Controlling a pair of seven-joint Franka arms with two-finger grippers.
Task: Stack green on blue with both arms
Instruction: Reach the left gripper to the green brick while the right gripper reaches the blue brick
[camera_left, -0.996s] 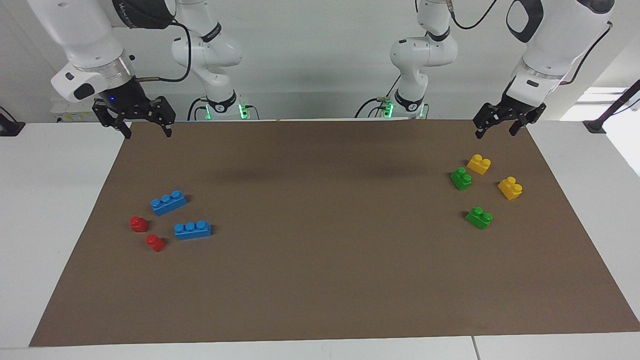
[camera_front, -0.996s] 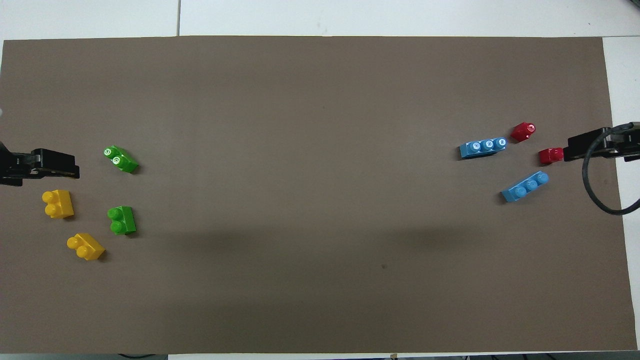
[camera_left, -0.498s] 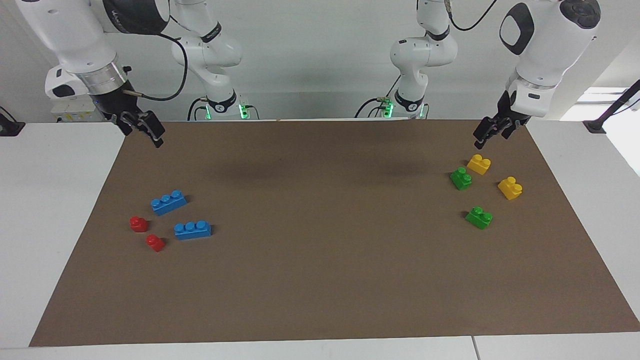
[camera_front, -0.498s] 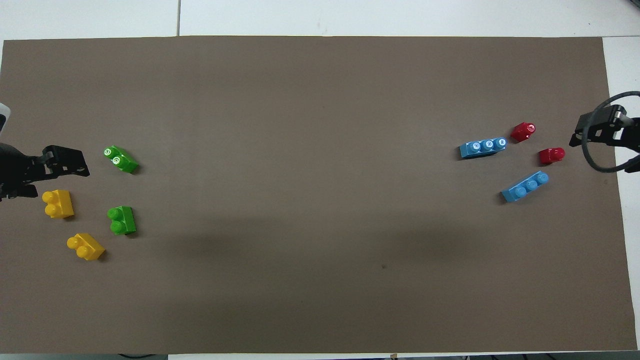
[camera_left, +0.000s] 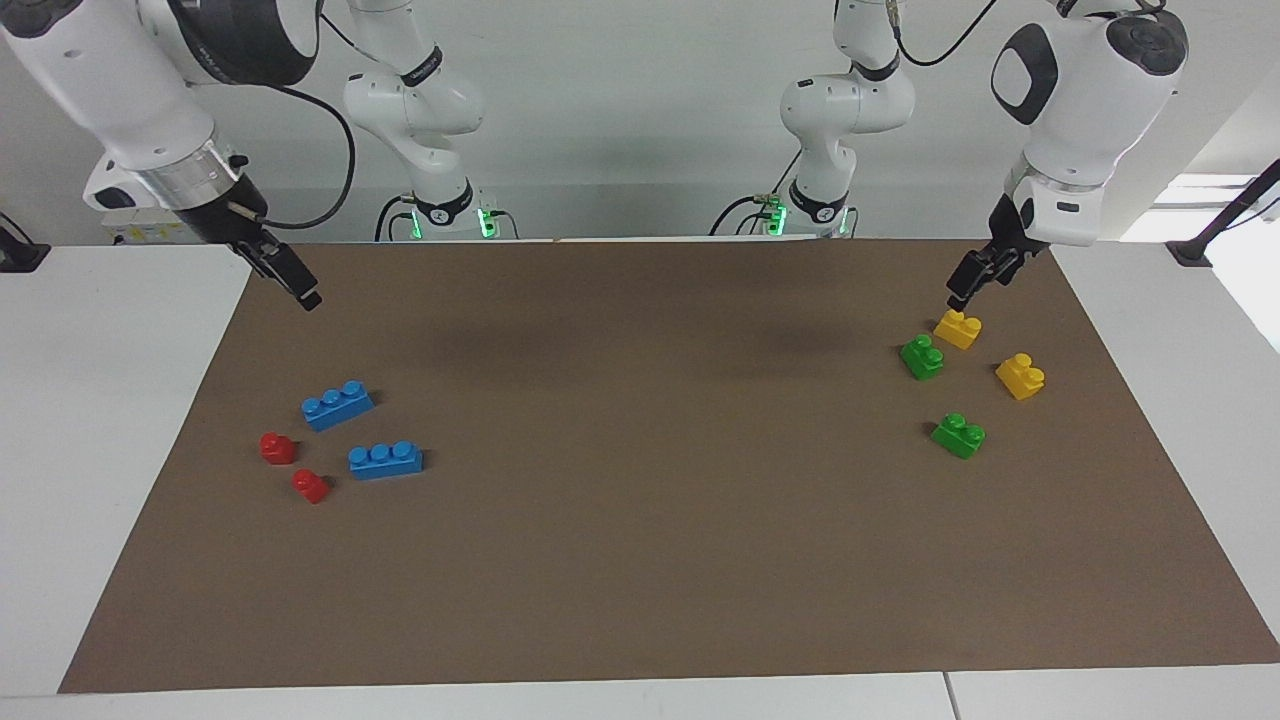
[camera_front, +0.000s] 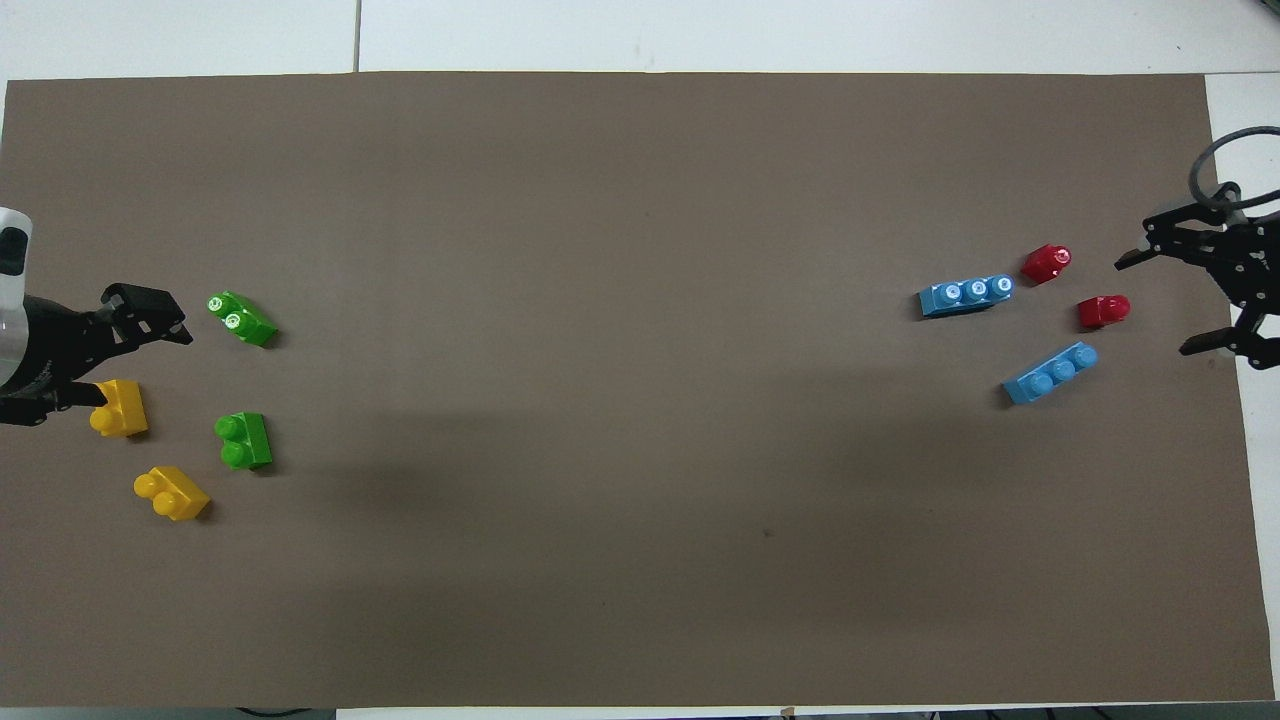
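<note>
Nothing stacked yet. Both green bricks flat on the brown mat at the left arm's end of the counter (camera_left: 640, 705): one green brick (camera_left: 922, 357) just beside a yellow brick (camera_left: 958, 328), the other green brick (camera_left: 958, 435) farther from the robots. One more yellow brick (camera_left: 1020, 376) close by. Both blue bricks on the mat at the right arm's end: one blue brick (camera_left: 337, 404) nearer the robots, the other blue brick (camera_left: 385, 460) a bit farther, with two small red bricks (camera_left: 278, 447) next to them.

Left gripper (camera_left: 972, 284) up in the air over the yellow brick, holding nothing, spread apart in the overhead view. Right gripper (camera_front: 1185, 305) up over the mat edge near the red bricks, wide apart, holding nothing.

All still to do: grab a green brick, grab or hold a blue one, press green on top.
</note>
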